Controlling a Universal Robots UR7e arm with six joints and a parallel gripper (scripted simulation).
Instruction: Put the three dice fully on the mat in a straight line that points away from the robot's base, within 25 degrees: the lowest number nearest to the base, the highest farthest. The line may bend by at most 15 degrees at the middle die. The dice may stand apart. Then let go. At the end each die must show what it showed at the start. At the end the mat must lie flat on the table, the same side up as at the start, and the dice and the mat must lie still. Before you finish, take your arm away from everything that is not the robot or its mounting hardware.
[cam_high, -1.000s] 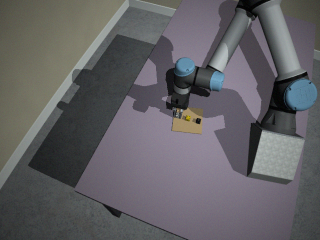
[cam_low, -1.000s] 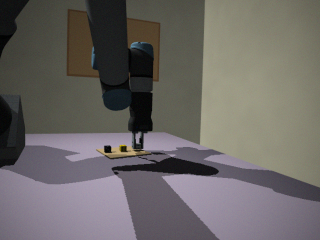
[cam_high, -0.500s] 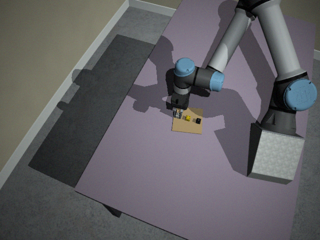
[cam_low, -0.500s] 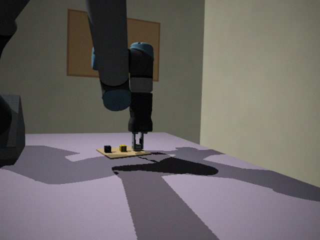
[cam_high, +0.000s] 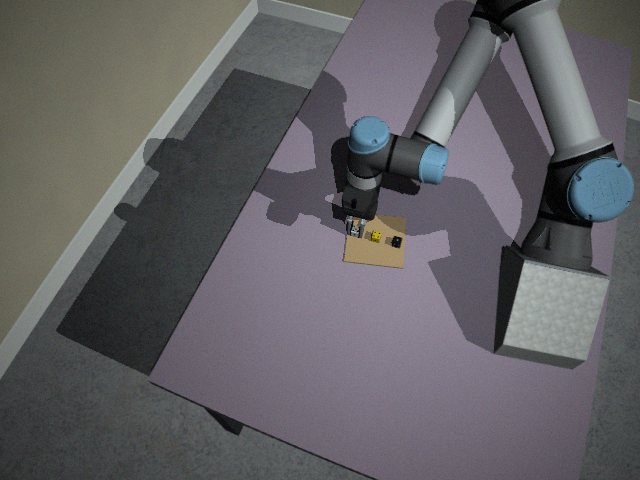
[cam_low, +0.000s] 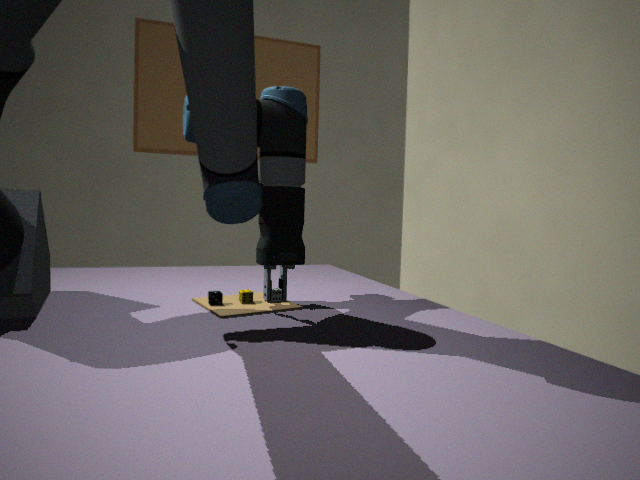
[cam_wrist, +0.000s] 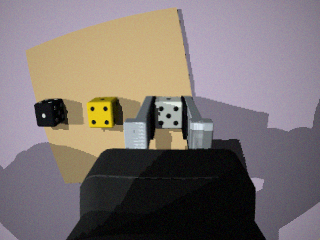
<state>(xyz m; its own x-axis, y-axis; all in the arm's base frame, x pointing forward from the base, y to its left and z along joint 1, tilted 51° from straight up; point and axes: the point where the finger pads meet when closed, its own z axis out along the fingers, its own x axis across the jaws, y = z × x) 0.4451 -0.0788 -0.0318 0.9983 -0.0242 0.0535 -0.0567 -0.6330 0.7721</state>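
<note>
A tan mat (cam_high: 372, 255) (cam_low: 242, 308) (cam_wrist: 110, 60) lies flat on the purple table. Three dice stand on it in a row. The black die (cam_high: 396, 240) (cam_low: 215, 297) (cam_wrist: 49, 112) shows one and is nearest to the robot's base. The yellow die (cam_high: 376, 236) (cam_low: 246, 296) (cam_wrist: 102, 113) shows four and is in the middle. The white die (cam_high: 355, 230) (cam_low: 277, 295) (cam_wrist: 168, 113) shows five and is farthest from the base, near the mat's edge. My gripper (cam_high: 356, 227) (cam_low: 275, 289) (cam_wrist: 168, 109) points straight down and is shut on the white die, which rests at mat level.
The robot's pedestal (cam_high: 553, 310) stands at the table's right side. The table's left edge (cam_high: 227, 242) drops to the floor, where a dark strip (cam_high: 180, 206) lies. An orange panel (cam_low: 155, 77) hangs on the back wall.
</note>
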